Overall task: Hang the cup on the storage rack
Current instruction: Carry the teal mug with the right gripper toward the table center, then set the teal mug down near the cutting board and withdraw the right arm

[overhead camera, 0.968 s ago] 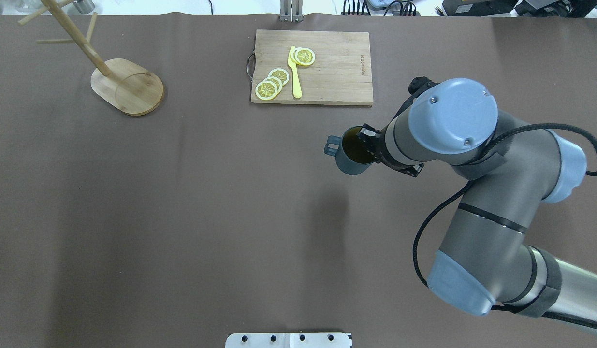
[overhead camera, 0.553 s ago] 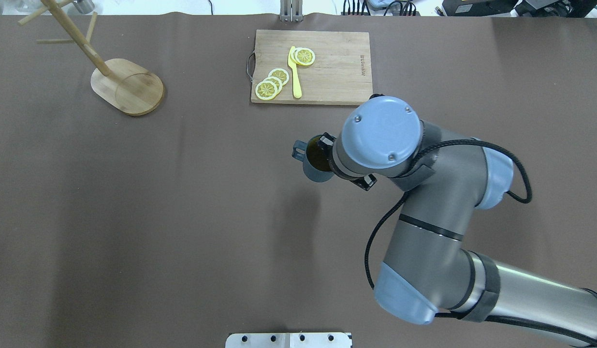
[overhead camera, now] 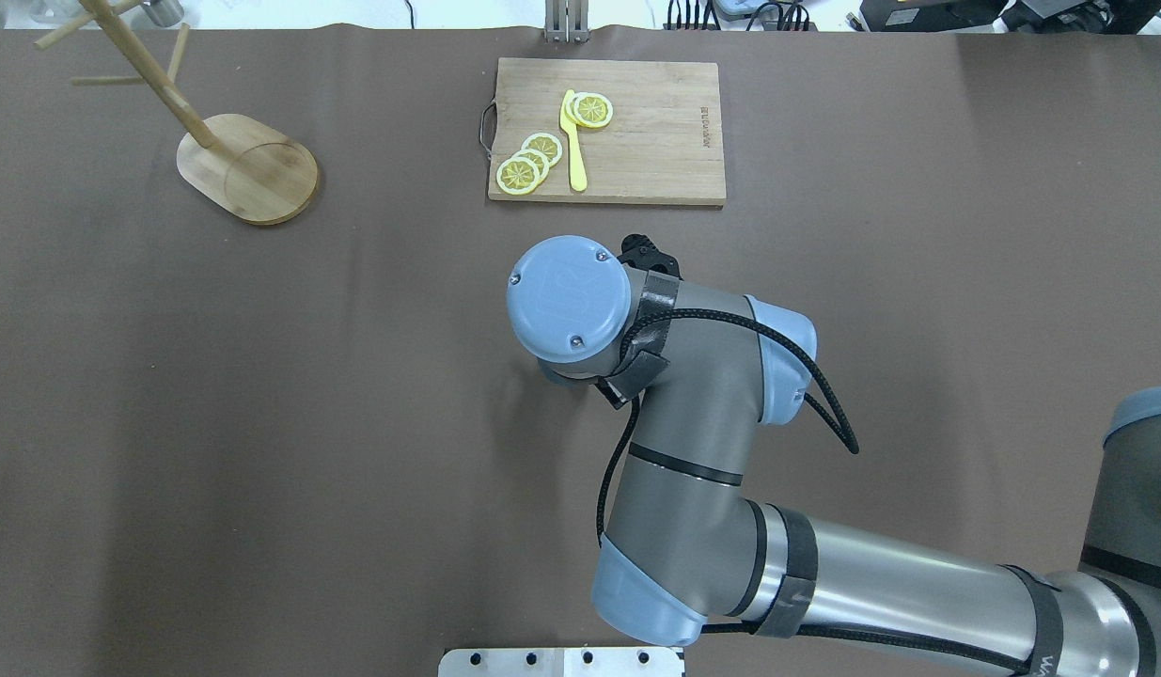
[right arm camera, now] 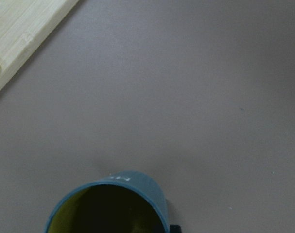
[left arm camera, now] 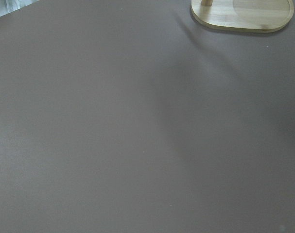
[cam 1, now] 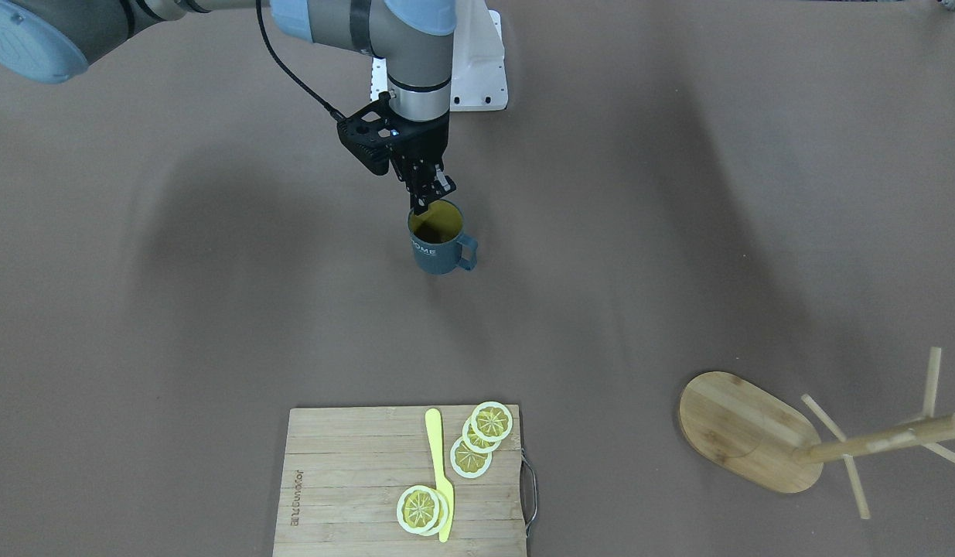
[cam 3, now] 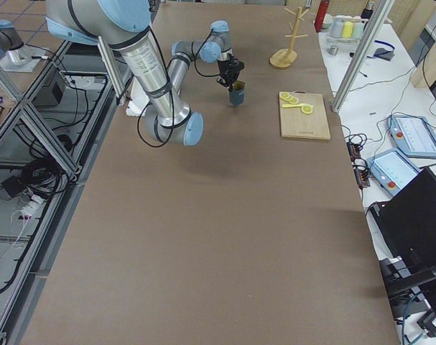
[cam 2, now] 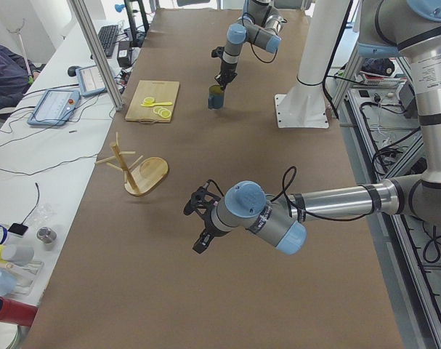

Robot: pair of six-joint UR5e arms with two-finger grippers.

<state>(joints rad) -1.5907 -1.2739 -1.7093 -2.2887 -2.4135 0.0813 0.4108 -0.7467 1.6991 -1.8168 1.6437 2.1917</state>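
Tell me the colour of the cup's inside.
Mustard yellow inside the cup, clearest in the exterior front-facing view.

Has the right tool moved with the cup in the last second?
Yes. The right tool, gripping the cup, went left in the overhead view: from below the cutting board's right end to its left half, toward the storage rack.

Brown table carries a cutting board and (well apart) the storage rack.

Blue-grey cup w/ mustard inside, pale bamboo rack, yellow lemon slices, brown table
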